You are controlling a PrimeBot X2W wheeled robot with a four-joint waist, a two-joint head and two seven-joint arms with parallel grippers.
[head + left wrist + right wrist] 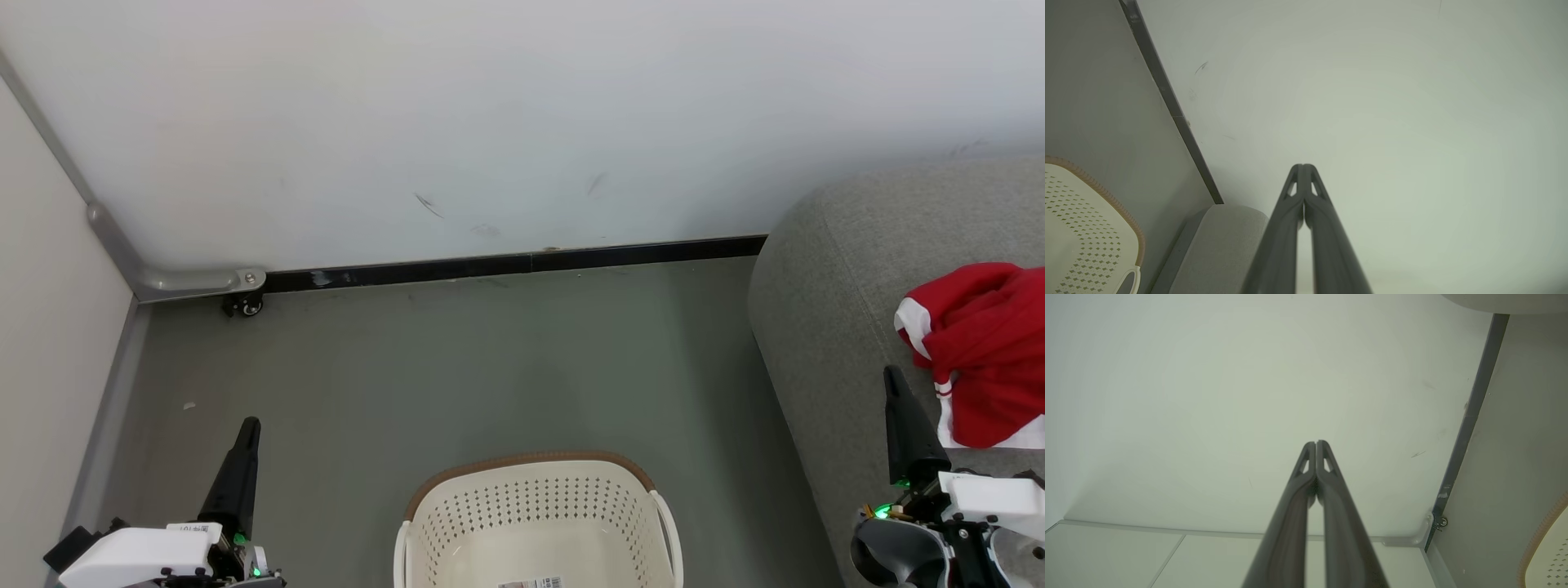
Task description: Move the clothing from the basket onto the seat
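Observation:
The red clothing (984,351) with white trim lies bunched on the grey seat (841,269) at the right edge of the head view. The cream basket (535,506) with its brown rim stands on the floor at bottom centre; the part of its inside that shows holds only a label on the bottom. My left gripper (249,425) is shut and holds nothing, low at the left above the floor. My right gripper (891,374) is shut and holds nothing, over the seat just left of the clothing. The left wrist view shows my left gripper (1303,166), the basket (1081,220) and the seat (1220,241). In the right wrist view my right gripper (1315,443) points at the wall.
A white wall (490,122) with a black baseboard (522,263) closes the far side. A pale partition (49,343) with a small caster wheel (245,305) bounds the left. Grey floor (457,367) spreads between the basket, the wall and the seat.

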